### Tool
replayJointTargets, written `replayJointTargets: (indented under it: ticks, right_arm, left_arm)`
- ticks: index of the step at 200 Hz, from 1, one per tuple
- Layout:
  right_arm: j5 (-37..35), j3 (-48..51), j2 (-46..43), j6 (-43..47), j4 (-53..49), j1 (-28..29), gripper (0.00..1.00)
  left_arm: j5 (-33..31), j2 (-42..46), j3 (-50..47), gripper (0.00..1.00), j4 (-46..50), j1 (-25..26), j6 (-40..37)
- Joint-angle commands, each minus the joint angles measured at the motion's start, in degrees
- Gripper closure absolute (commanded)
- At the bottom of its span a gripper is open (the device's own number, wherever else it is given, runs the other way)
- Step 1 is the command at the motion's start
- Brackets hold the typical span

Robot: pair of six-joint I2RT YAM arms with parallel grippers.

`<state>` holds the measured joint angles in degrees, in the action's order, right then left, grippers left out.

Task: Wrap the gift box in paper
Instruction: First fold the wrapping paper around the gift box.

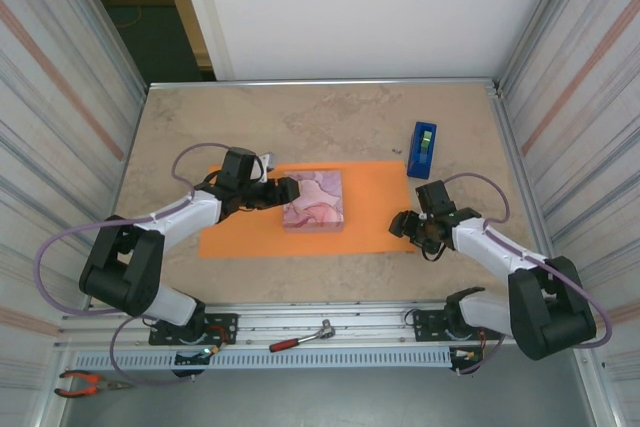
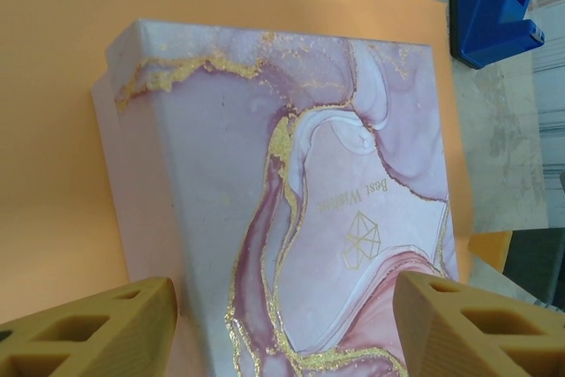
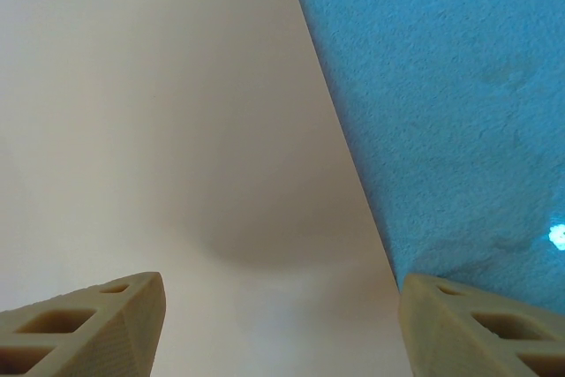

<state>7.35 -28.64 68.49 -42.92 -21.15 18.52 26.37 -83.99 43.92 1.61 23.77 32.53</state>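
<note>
Straddles gift box (image 1: 314, 199) on paper (image 1: 370, 207) with left jaws spread; holds right jaws spread at paper's right edge.

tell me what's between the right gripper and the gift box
Only bare orange paper, in the top view: the right gripper is at its right edge, the gift box mid-sheet.

Obstacles: gift box (image 1: 314, 199) at centre of worktop (image 1: 300, 117) on paper (image 1: 372, 209), left pincer (image 1: 290, 190) just beside its left side; blue tape dispenser (image 1: 422, 149) off paper's far right corner. Free passage: broad far strip of worktop; bare paper between box and right pincer (image 1: 400, 224).
</note>
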Motion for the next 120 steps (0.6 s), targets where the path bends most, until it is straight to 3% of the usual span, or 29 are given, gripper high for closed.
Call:
replayJointTargets:
  ticks: [1,120]
  right_arm:
    - [6.3,1.6,1.2,0.1,12.4,1.0,0.30]
    - [11.0,-3.3,7.5,2.6,25.2,-0.9,0.27]
  left_arm:
    - [-0.6,1.9,1.1,0.34,1.5,0.4,-1.6]
    - [-0.8,3.7,3.7,0.33,3.7,-1.9,-2.8]
